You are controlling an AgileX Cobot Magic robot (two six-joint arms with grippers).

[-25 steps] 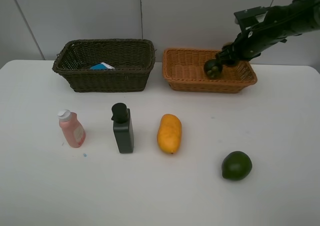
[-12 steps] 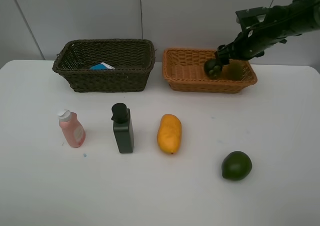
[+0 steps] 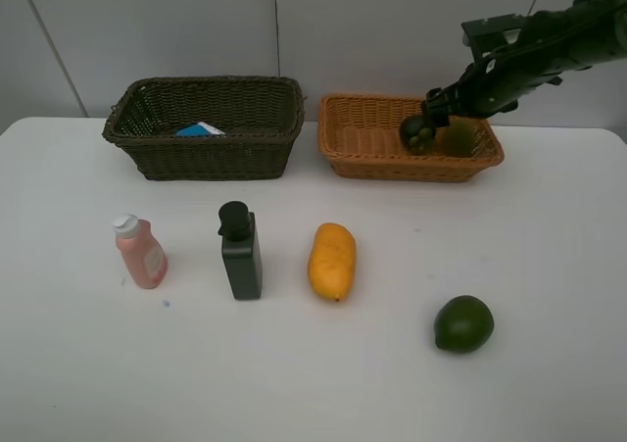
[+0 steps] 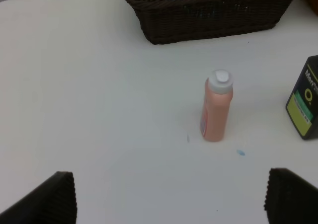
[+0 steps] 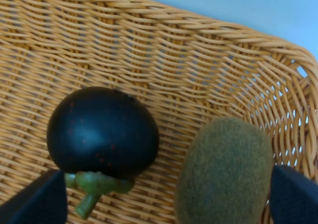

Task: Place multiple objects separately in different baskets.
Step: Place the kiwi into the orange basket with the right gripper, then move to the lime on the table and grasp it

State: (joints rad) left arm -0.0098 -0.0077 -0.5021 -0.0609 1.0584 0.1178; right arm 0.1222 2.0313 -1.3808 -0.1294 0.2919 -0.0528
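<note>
Our right hand [image 3: 438, 116] hangs over the far right end of the light orange basket [image 3: 392, 164], its fingers spread wide and gripping nothing. In the wrist view the dark mangosteen [image 5: 103, 132] lies on the basket floor, stem toward the camera, with the brown kiwi [image 5: 226, 172] just beside it. Both sit between the fingertips. Our left hand [image 4: 169, 199] is open too, hovering above bare bench [image 3: 549, 266] near the pink bottle [image 4: 217, 107]. On the bench stand the pink bottle and the black pump bottle [image 3: 241, 254]. The mango [image 3: 332, 261] and the lime [image 3: 463, 324] lie farther right. The dark basket [image 3: 206, 156] holds a blue-and-white item [image 3: 200, 129].
</note>
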